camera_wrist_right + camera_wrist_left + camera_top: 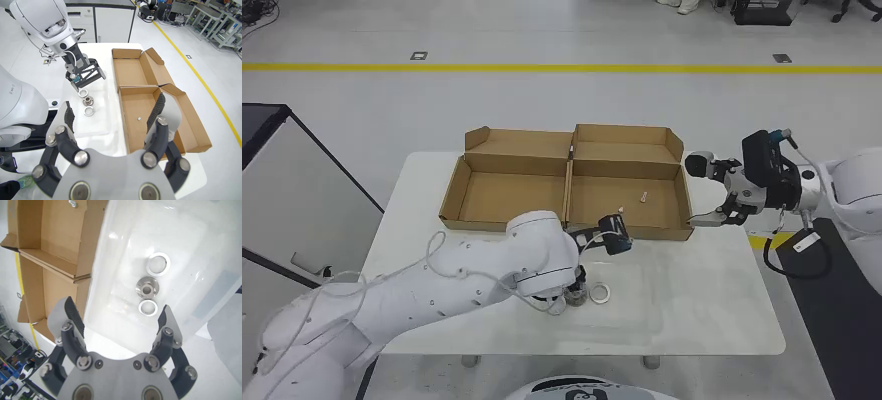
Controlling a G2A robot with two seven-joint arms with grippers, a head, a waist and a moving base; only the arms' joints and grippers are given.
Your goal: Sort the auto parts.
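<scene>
**A:** Top view first. Whereabouts of the parts?

**B:** On the table (722, 300), toward its near edge, roughly midway along. Large ring (600, 292) there, close by the left gripper (614, 243). Along the far edge, a left box (507, 198) and a right box (602, 207), both cardboard, with a bolt (641, 197) lying in the right one. Right gripper (720, 213) over the table's right end, jaws spread, carrying nothing.

**A:** Left wrist view?

**B:** Jaws released wide, empty. Ahead in a row on a clear tray (122, 228): small ring (148, 307), flanged hub (147, 289), then the large ring, close but apart. Probably solid metal: stiff, smooth, weighty for the size, prone to slipping. Best pinched across the outer rim for the rings, around the raised collar for the hub.

**A:** Right wrist view, for room?

**B:** Bare table between the row and the box walls. Upright walls to clear on the way in. Little margin at the small ring's end, with the left gripper hanging just above it.
</scene>
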